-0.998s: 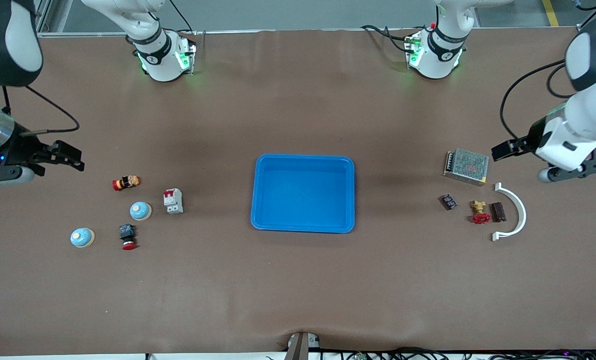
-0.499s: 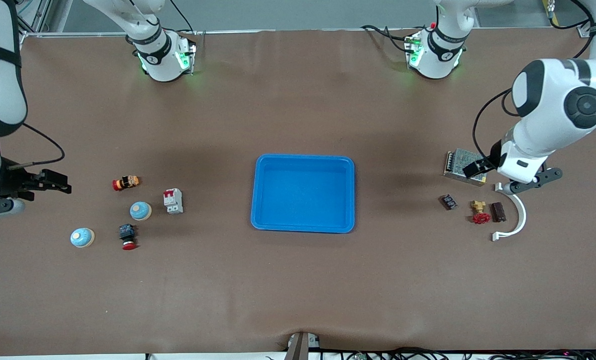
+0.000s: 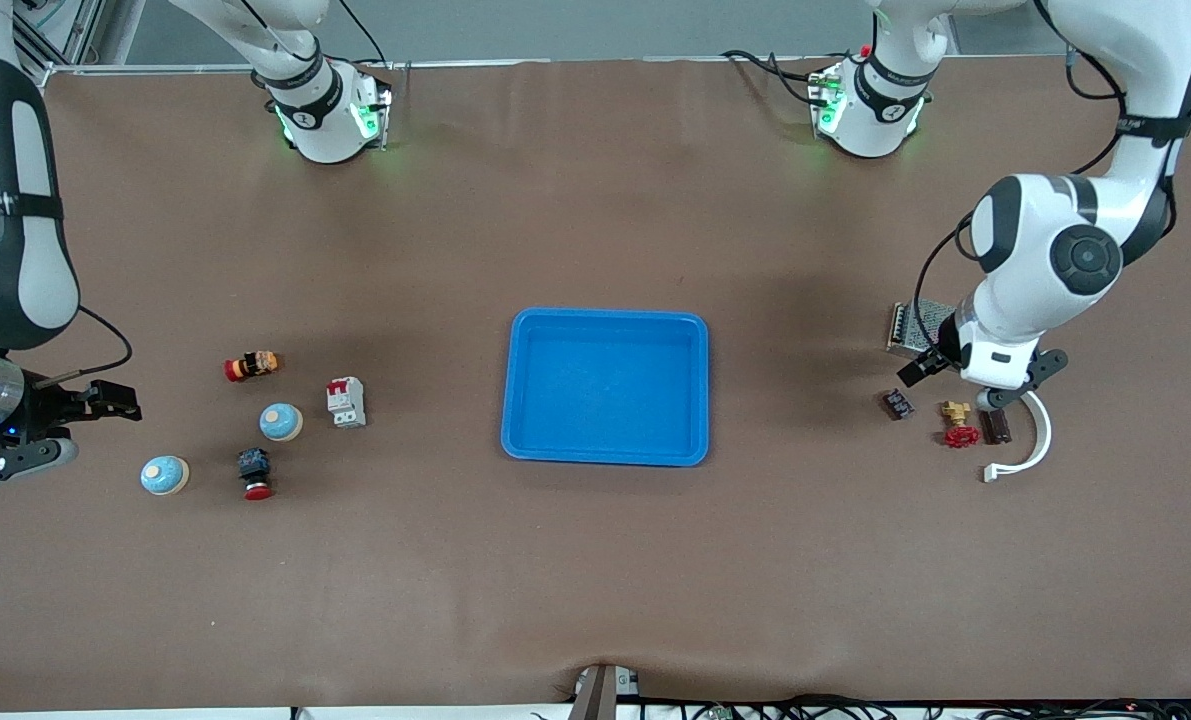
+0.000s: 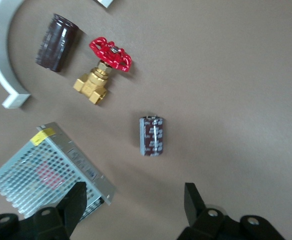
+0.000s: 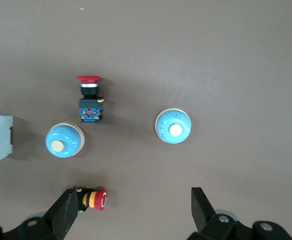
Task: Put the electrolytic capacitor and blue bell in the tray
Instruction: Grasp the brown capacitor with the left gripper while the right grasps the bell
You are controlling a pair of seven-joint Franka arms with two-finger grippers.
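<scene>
Front view, centre of frame: tray [image 3: 605,316], bright blue, shallow, holding nothing.

Mid-height of frame, toward the right arm's end of the surface [image 3: 595,560]: two blue bells, one [image 3: 281,422] just beside a white circuit breaker [image 3: 346,402], the other [image 3: 164,475] lower in the frame and nearest the edge. Between and around them two red-capped push buttons, one [image 3: 250,366] higher in the frame, one [image 3: 255,473] lower. All well apart from the tray.

Mid-height of frame, toward the left arm's end: electrolytic capacitor [image 3: 896,404] with printed sleeve, lying on its side; beside it a brass valve with red handwheel [image 3: 957,425], a second dark cylinder [image 3: 996,425] and a white curved strip [image 3: 1030,440]. Higher in the frame, a metal mesh power supply [image 3: 915,325], partly hidden by the left arm.

Left wrist view: left gripper [image 4: 135,205] released, fingers spread with nothing between them, over bare surface between power supply and capacitor.

Right wrist view: right gripper [image 5: 135,210] released, fingers spread and holding nothing, over the surface beside the bells and push buttons.
</scene>
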